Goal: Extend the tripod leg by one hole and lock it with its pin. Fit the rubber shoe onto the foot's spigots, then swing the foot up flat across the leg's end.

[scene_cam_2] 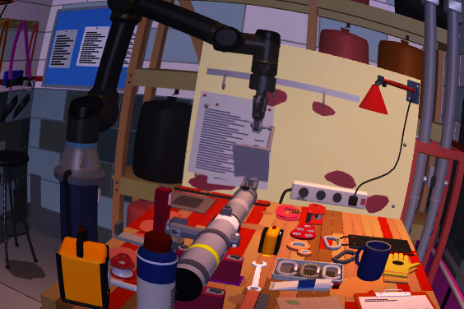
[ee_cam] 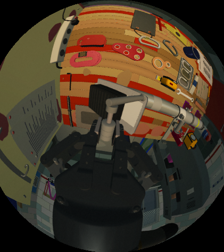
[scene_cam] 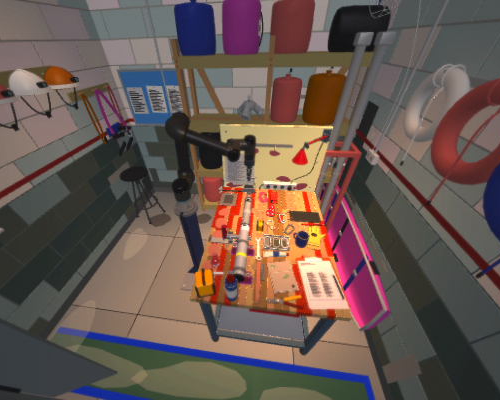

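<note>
The foot plate (scene_cam_2: 251, 158) stands nearly upright across the far end of the tripod leg (scene_cam_2: 214, 238), which lies lengthwise on the bench in purple cradles. I grip the foot's round handle knob (ee_cam: 108, 127) in my closed gripper (ee_cam: 108, 130), directly above the leg's end (scene_cam: 248, 192). A dark ribbed rubber shoe (ee_cam: 102, 99) sits on the plate's outer face. A small pin (scene_cam_2: 227, 210) stands in the leg's sleeve near the middle, and a yellow band rings the near end.
A blue mug (scene_cam_2: 373, 259) stands at the right with carabiners, red plates and a yellow tape measure (scene_cam_2: 271, 240) between it and the leg. A backboard with a power strip (scene_cam_2: 328, 194) rises just behind the foot. A bottle and an orange box sit at the near-left edge.
</note>
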Robot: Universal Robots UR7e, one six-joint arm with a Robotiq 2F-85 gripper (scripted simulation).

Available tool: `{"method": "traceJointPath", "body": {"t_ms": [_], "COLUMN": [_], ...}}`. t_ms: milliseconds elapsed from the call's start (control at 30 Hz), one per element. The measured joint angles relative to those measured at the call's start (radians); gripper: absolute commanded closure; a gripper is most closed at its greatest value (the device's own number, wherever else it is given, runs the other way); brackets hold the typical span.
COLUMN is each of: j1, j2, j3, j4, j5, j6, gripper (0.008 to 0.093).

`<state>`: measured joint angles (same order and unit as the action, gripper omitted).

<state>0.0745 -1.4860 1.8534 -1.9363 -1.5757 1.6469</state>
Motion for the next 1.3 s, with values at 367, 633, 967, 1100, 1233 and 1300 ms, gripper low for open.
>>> {"method": "traceJointPath", "body": {"t_ms": [367, 633, 967, 1100, 1233, 1300], "j1": [0.042, 0.072, 0.107, 0.120, 0.133, 0.139], "j2": [0.013, 0.025, 0.042, 0.049, 0.056, 0.060], "j3": [-0.028, -0.047, -0.068, -0.075, -0.082, -0.085], "j4": [0.015, 0.022, 0.025, 0.025, 0.025, 0.024], "j5": [0.000, 0.000, 0.000, 0.001, 0.001, 0.001], "j6": [0.042, 0.072, 0.107, 0.120, 0.133, 0.139], "gripper": [0.0934, 0.0934, 0.0934, 0.0934, 0.0934, 0.0934]}}
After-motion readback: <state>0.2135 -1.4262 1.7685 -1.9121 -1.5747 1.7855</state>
